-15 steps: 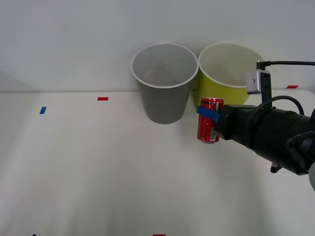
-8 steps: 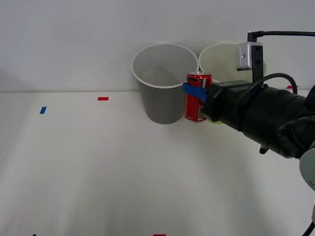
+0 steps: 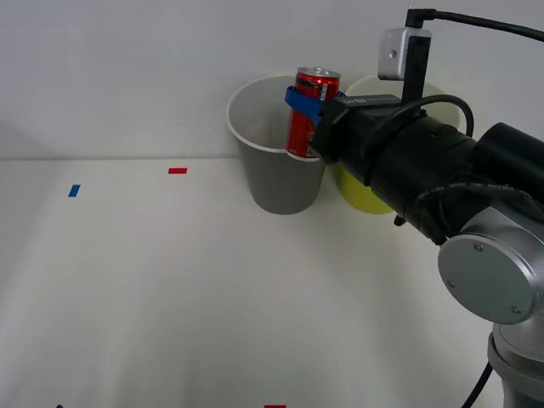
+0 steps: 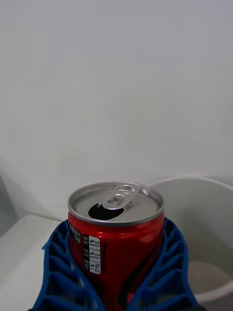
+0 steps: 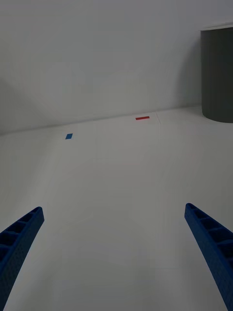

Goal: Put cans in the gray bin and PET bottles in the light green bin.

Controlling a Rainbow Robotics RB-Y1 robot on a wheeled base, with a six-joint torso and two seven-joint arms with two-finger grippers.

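A red can (image 3: 308,113) with a silver top is held upright in my right gripper (image 3: 304,110), whose blue fingers are shut on its sides. It hangs at the right part of the gray bin's (image 3: 280,174) white rim, above the opening. The right wrist view shows the can (image 4: 116,245) between the blue fingers (image 4: 60,272), its tab hole open, with the bin's pale rim (image 4: 204,183) beyond. The light green bin (image 3: 364,194) stands right of the gray one, mostly hidden behind my right arm. My left gripper (image 5: 116,257) is open low over the bare table, with the gray bin (image 5: 217,73) far ahead of it.
Small tape marks lie on the white table: a red one (image 3: 177,171), a blue one (image 3: 74,190) and another red one (image 3: 274,406) at the front edge. A white wall rises right behind the bins. The table's left and front stretch wide and flat.
My right gripper has carried the can from in front of the light green bin, up and to the left, to the gray bin's rim. The left gripper's earlier state is not shown.
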